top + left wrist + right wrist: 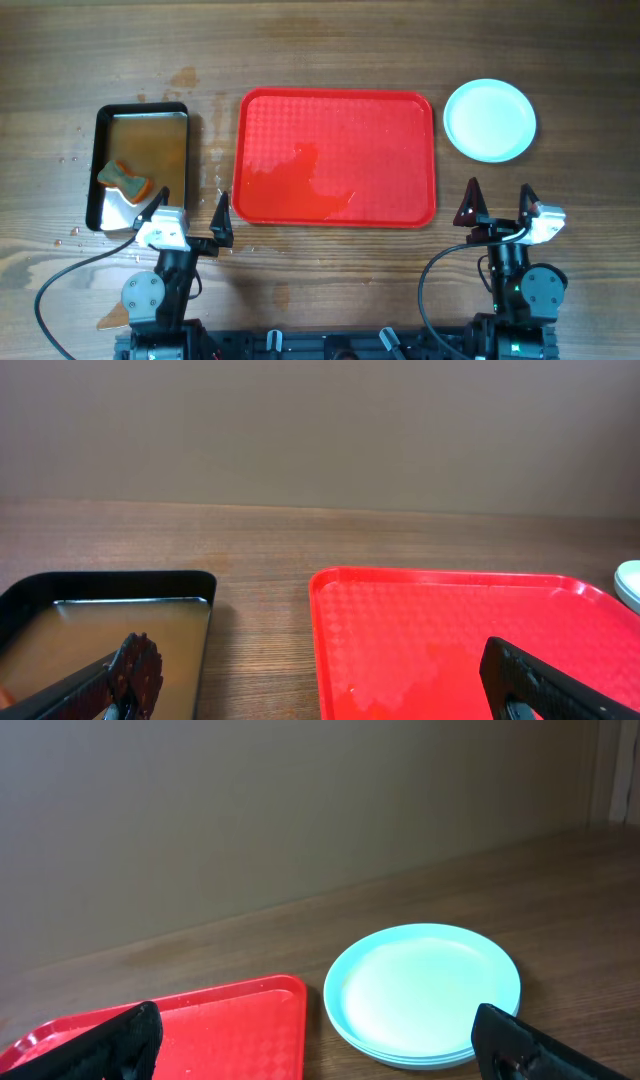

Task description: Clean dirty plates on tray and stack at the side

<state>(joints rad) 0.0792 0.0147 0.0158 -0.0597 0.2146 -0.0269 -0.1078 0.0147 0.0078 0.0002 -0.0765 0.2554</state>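
Three plates (489, 120), it seems, sit stacked at two o'clock of the tray (335, 130), which glistens wet. Left gripper (192, 205) and right gripper (498, 200) hold jaws wide.

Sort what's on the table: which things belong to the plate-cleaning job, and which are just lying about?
Job: stacked plates; red tray; sponge; black pan.
Lying about: spilled water drops; orange scrap at the near left edge.
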